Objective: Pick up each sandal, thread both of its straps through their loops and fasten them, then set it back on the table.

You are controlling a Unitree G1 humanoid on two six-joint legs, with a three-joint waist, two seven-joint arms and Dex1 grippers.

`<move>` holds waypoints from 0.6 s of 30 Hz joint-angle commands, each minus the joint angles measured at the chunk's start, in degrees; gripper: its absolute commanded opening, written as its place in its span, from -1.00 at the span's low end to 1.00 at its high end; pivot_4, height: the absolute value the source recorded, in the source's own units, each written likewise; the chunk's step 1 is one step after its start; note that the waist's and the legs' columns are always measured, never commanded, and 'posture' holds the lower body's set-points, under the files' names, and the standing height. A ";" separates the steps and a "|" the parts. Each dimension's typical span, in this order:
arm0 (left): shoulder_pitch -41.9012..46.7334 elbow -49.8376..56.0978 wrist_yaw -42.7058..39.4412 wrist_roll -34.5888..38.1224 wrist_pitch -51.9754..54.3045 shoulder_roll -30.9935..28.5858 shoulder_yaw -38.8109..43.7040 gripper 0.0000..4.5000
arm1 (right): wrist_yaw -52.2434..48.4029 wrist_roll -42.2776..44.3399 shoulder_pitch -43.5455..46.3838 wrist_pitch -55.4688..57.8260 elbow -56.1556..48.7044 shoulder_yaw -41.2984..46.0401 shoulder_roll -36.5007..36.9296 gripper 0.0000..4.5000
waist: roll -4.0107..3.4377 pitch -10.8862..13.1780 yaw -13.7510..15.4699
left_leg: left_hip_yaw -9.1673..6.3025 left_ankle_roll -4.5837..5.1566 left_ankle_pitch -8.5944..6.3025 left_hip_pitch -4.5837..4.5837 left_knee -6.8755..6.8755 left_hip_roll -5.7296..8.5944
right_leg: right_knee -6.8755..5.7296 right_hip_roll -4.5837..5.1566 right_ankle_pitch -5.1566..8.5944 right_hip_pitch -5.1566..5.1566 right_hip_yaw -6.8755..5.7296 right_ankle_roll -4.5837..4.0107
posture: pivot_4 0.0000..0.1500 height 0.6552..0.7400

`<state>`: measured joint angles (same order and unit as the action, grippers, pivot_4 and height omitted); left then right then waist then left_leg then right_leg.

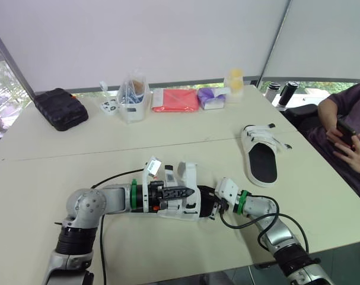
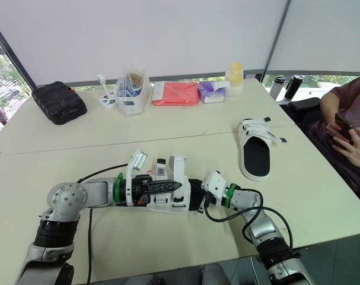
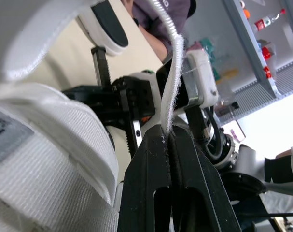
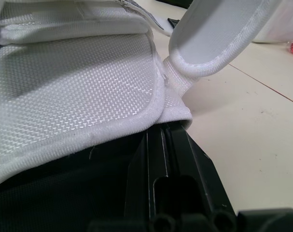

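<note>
The held sandal (image 1: 181, 200) is at the near edge of the table (image 1: 79, 160), between your two grippers, with its white mesh upper facing up and two straps standing off it. Your left gripper (image 1: 190, 192) lies across the upper. In the left wrist view its fingers (image 3: 151, 164) are pressed together, pinching a thin white strap (image 3: 173, 82) that rises from between the tips. Your right gripper (image 1: 214, 208) meets the sandal's right end. Its fingers (image 4: 156, 159) are pressed together at the black edge of the sole, under the mesh.

The second sandal (image 1: 261, 155) lies flat on the table to the right and farther back, well apart from the held one. Its black footbed faces up and its white straps sit at the far end.

Along the far edge, a clear tub (image 1: 132, 100) holds upright blue and brownish items too small to tell apart. Just left of it lies a small white gadget (image 1: 110, 107), with a black pouch (image 1: 60, 108) farther left. To the tub's right are a red flat pack (image 1: 175, 100), a purple pack (image 1: 212, 98) and a yellow-topped jar (image 1: 234, 80). A person (image 1: 353, 113) sits at the right edge, holding a phone (image 1: 346, 129).
</note>
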<state>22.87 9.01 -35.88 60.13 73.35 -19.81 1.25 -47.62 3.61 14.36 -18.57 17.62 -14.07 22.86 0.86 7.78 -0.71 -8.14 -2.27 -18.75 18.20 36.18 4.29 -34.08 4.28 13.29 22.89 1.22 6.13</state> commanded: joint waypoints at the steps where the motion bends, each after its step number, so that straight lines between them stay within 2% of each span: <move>1: 0.58 0.61 -1.32 -0.04 -0.53 -0.46 -0.32 -0.98 | -1.72 -4.97 -5.94 6.00 7.81 -5.02 0.89 -1.00 | 0.00 0.00 0.00 | 0.00 0.00 0.00 0.00 0.00 0.00 | 0.00 0.00 0.00 0.00 0.00 0.00 | 1.00 1.00; 13: -1.51 2.37 -4.36 -3.87 -3.10 -4.09 -4.12 -0.98 | -1.69 -5.02 -5.90 5.97 7.63 -5.17 0.72 -1.00 | -0.01 -0.03 0.00 | 0.00 0.07 -0.04 0.00 -0.01 0.00 | 0.00 0.01 0.00 0.00 0.00 -0.01 | 1.00 1.00; 18: -1.71 2.60 -6.73 -8.19 -7.80 -5.67 -6.82 -0.98 | -1.66 -5.00 -5.95 6.00 7.52 -5.15 0.72 -1.00 | -0.04 -0.07 0.02 | 0.00 0.12 -0.07 0.00 -0.01 0.00 | 0.00 0.01 0.01 0.00 0.00 -0.01 | 1.00 1.00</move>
<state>21.51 10.52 -41.44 53.46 66.62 -24.75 -3.98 -47.57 3.60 14.28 -18.57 17.61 -14.07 22.86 0.82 7.71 -0.69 -8.14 -2.15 -18.83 18.20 36.17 4.29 -34.08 4.29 13.30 22.89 1.23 6.11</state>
